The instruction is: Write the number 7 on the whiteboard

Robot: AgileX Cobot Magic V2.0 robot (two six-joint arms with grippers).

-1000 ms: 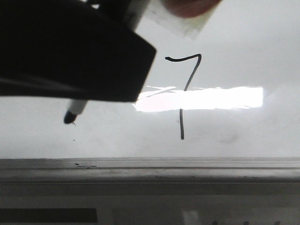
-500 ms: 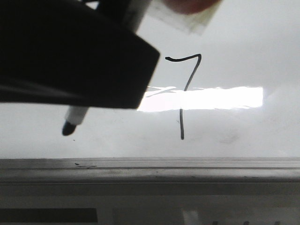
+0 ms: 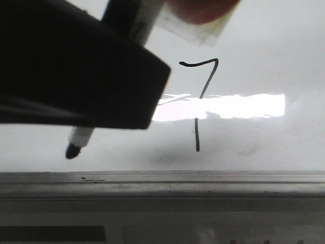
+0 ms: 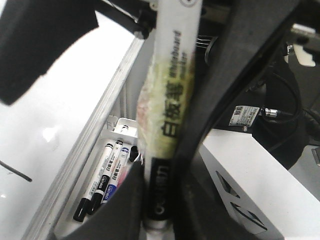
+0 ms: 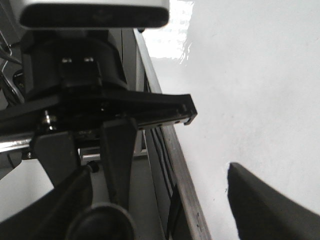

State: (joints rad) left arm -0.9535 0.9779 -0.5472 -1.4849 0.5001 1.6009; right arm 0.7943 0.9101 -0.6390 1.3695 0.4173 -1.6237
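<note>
The number 7 is drawn in thin black line on the whiteboard, with a wavy top bar and a long stem. My left gripper fills the left of the front view as a large black mass and is shut on a whiteboard marker. The marker's black tip points down, left of the 7 and near the rail; contact with the board cannot be told. In the left wrist view the marker stands between the fingers of the left gripper. My right gripper is open and empty over the board's edge.
A grey metal edge rail runs along the board's near side and also shows in the right wrist view. A white tray beside the board holds several spare markers. A white box and cables lie beyond.
My left gripper and the marker have moved a little toward the rail; the tip is lower and slightly further left. The 7 is unchanged.
</note>
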